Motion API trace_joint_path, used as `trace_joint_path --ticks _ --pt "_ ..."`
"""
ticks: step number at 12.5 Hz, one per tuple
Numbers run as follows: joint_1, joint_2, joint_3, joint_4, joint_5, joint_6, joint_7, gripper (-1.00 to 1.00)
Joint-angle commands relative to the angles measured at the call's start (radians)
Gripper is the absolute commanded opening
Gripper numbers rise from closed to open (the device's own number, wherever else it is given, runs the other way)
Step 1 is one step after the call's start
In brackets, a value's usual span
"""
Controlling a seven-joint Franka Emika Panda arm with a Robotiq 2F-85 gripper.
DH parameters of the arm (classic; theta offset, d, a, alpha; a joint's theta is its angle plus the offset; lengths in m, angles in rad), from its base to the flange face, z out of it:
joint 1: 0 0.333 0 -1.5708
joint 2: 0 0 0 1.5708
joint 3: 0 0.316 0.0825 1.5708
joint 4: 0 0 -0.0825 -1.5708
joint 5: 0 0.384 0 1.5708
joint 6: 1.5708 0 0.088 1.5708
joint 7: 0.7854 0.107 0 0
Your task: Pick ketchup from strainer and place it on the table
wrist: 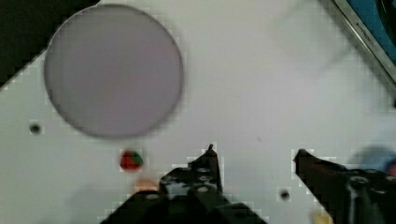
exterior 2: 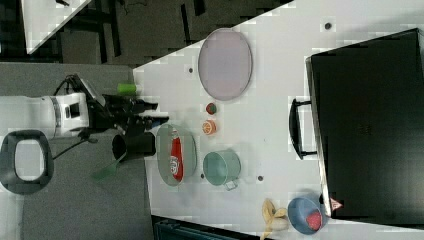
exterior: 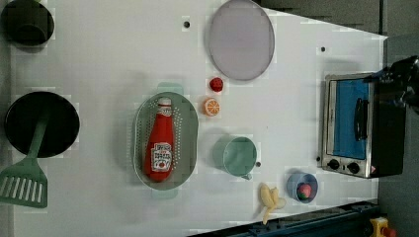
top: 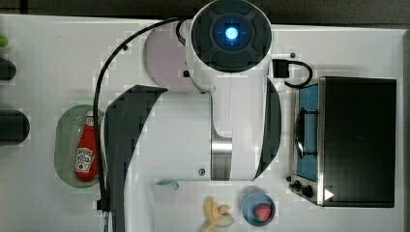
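Observation:
The ketchup [exterior: 160, 143] is a red squeeze bottle with a white cap and label, lying lengthwise in the pale green strainer [exterior: 189, 123] on the white table [exterior: 108, 59]. The top view shows the ketchup [top: 86, 152] in the strainer [top: 65, 145] at the top view's left, beside the arm's dark link. In the right view the ketchup [exterior 2: 176, 157] rests in the strainer [exterior 2: 162, 150], and my gripper [exterior 2: 152, 116] hangs high above the table, apart from the bottle. In the wrist view my gripper [wrist: 256, 156] is open, with only bare table between its fingers.
A grey-lilac plate [exterior: 241, 39] lies near the table's edge, with a small strawberry [exterior: 216, 84] and an orange slice [exterior: 211, 106] by the strainer. A green cup [exterior: 239, 156], a banana [exterior: 269, 197], a blue bowl [exterior: 302, 187], a toaster oven [exterior: 353, 126] and a black pan with a spatula [exterior: 42, 123] stand around.

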Motion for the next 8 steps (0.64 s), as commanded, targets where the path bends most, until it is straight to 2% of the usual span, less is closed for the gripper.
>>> trace_joint_path --ticks 1,3,8 --pt "-0.103 -0.264 0.082 -0.144 0.049 -0.142 0.027 0.59" --pt "-0.094 -0.252 0.125 -0.144 0.049 -0.142 0.027 1.0" --pt "-0.078 -0.197 0.333 -0.144 0.049 -0.095 0.027 1.0"
